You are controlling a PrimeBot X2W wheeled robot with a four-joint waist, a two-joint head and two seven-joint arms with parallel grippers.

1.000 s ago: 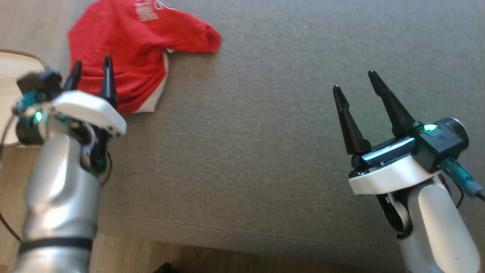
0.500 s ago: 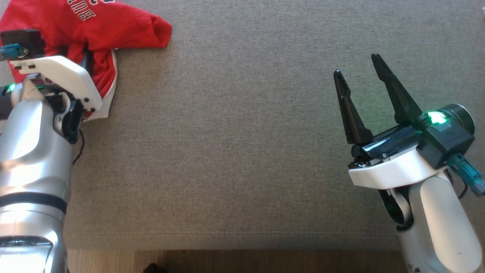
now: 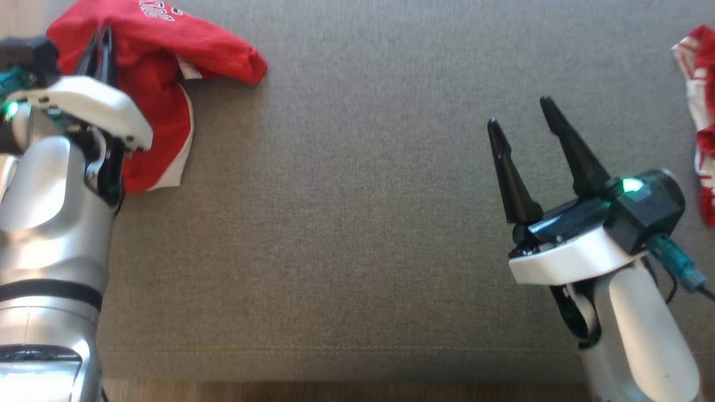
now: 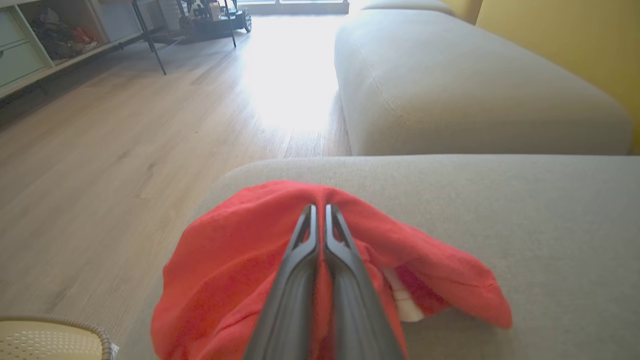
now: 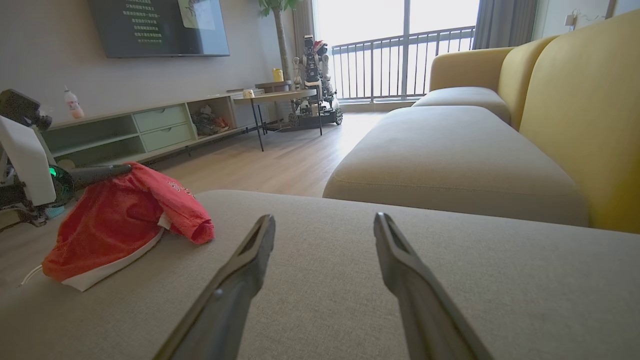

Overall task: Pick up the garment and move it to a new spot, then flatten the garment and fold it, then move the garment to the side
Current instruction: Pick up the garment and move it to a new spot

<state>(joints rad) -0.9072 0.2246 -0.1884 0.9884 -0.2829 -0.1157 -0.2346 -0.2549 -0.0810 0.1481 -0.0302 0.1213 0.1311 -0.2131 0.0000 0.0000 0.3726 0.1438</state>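
Observation:
The garment (image 3: 156, 67) is a red shirt with white trim and white lettering, lying bunched at the far left of the grey sofa cushion (image 3: 357, 223). My left gripper (image 3: 99, 34) is shut on a raised fold of the garment (image 4: 240, 260), its fingers (image 4: 345, 260) pressed together with red cloth draped to either side. In the right wrist view the garment (image 5: 120, 220) hangs peaked from the left gripper's tips. My right gripper (image 3: 519, 114) hovers open over bare cushion at the right, far from the garment; its fingers (image 5: 400, 260) hold nothing.
A red-and-white cloth (image 3: 698, 111) lies at the cushion's right edge. The cushion's front edge (image 3: 357, 368) meets wooden floor. A woven basket rim (image 4: 55, 340) sits by the garment's left. A second cushion (image 5: 450, 160) and yellow backrest (image 5: 580, 110) stand beyond.
My left gripper has closed on the garment and pulled a fold of it upward. The head camera has shifted, bringing the red-and-white cloth into view at the right. The right gripper stays open.

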